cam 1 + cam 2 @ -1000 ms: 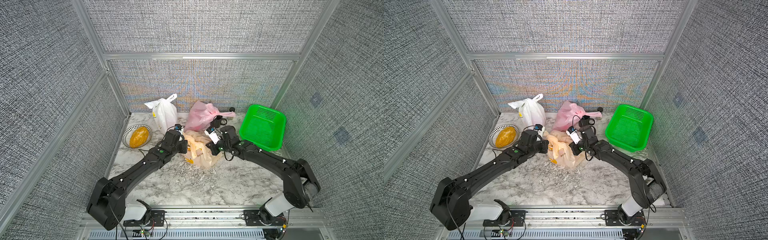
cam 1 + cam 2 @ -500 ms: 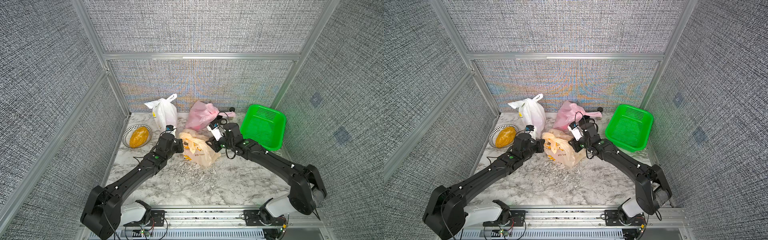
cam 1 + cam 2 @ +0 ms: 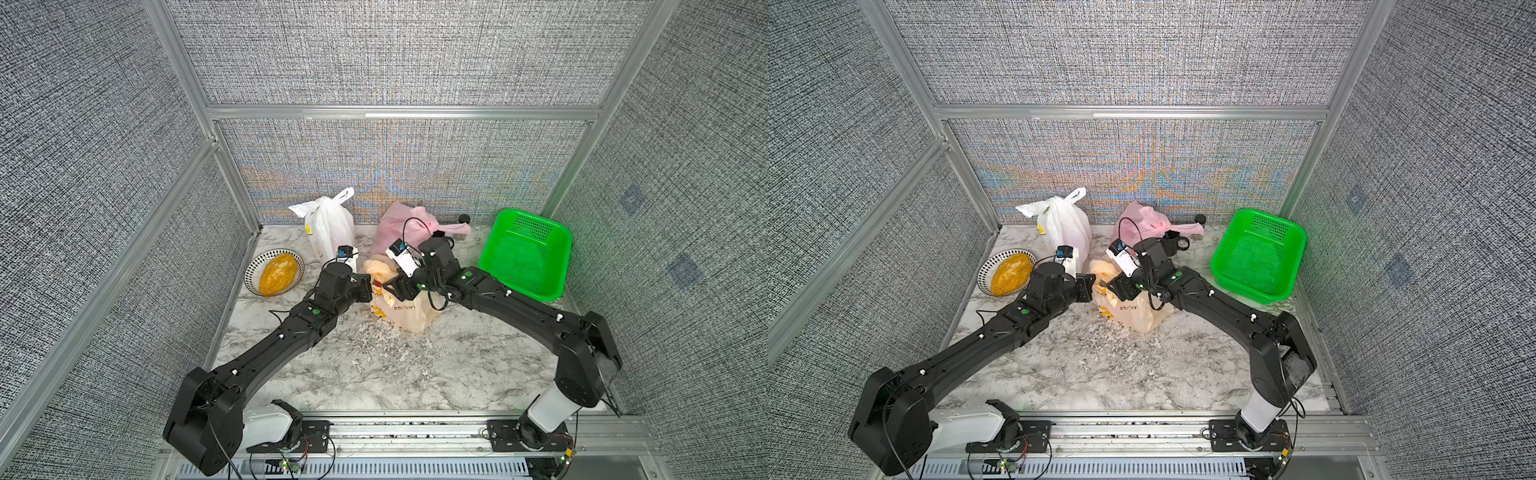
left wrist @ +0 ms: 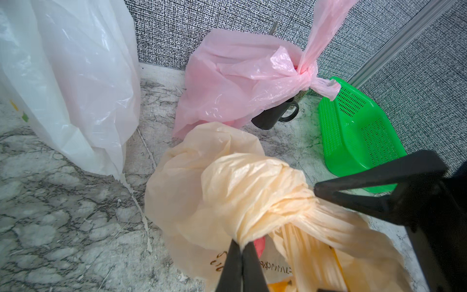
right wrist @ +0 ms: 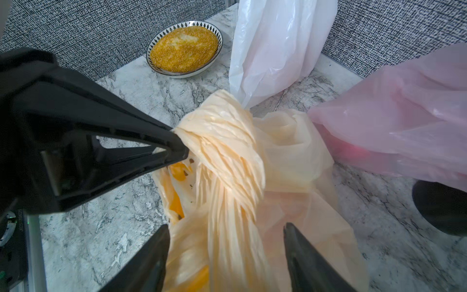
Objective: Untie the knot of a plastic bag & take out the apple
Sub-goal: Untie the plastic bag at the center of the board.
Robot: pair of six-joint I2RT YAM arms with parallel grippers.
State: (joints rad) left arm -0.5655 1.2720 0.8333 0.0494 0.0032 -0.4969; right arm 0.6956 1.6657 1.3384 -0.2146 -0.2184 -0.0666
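Bag: the cream bag stands on the marble surface between my two arms, just in front of the pink bag.
Knot: the knot sits at the bag's top as a tight, twisted wad, not yet undone.
Left tool: the left tool is pressed together, pinching a strand of film right at the knot's base.
Right tool: the right tool is spread, with its jaws either side of the pleated strands running to the knot. It grips nothing.
Apple: not in plain sight. A red patch beside the left tips may be it, but I cannot say.
Handling: I judge the film thin, soft and slippery, apt to stretch or tear if jerked. The apple's weight should anchor the bag.
Where to hold: I'd take a loose tail or loop of the knot, not the wad itself, and pull against the left pinch.
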